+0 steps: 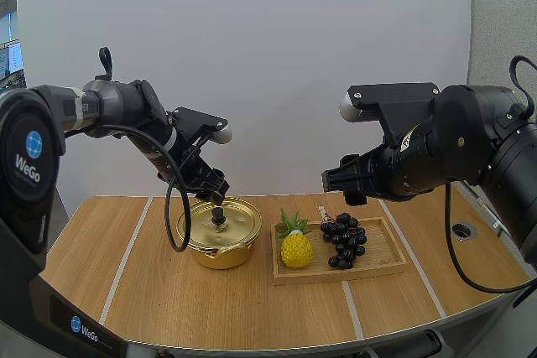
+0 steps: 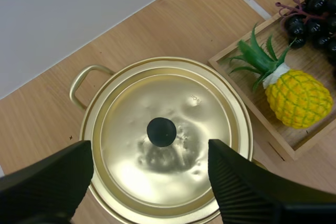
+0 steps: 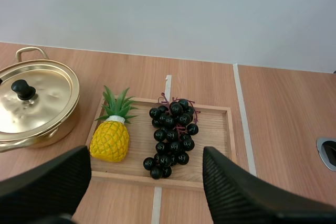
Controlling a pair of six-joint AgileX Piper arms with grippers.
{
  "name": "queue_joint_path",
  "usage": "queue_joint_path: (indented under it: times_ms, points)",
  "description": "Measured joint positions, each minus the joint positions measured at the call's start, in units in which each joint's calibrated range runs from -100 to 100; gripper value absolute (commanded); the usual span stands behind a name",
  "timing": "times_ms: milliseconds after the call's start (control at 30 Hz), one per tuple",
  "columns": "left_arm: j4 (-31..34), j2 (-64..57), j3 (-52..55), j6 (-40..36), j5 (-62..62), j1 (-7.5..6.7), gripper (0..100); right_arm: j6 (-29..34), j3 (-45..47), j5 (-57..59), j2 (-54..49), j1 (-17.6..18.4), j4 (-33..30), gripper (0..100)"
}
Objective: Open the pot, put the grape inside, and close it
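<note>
Wooden table [image 1: 151,291], gold pot [image 1: 223,256], "WeGo" logos [image 1: 28,167]

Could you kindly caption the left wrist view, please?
Open left pincer poised over the black knob of the closed pot, wooden tray alongside.

On your wooden tabletop [image 1: 252,308] you have a shallow wooden tray [image 1: 336,276], right of centre in the high view, with a long side facing you. A yellow pineapple [image 1: 296,249] with a green leafy crown sits inside it at its left end, near the front rim. White tape lines [image 1: 126,262] run front to back across the tabletop. Near the right edge, well apart from the tray, you'll find a round metal cable port [image 1: 463,230].
</note>
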Motion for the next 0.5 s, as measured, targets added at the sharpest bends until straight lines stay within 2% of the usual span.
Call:
queue_joint_path:
  times_ms: [167, 500]
  points:
    - [-0.27, 0.15, -0.04, 0.29, -3.35, -1.15, 100, 0.00, 0.00, -0.58, 0.00, 0.00, 0.00, 100]
    - [-0.27, 5.67, -0.04, 0.29, -5.00, -1.15, 100, 0.00, 0.00, -1.71, 0.00, 0.00, 0.00, 100]
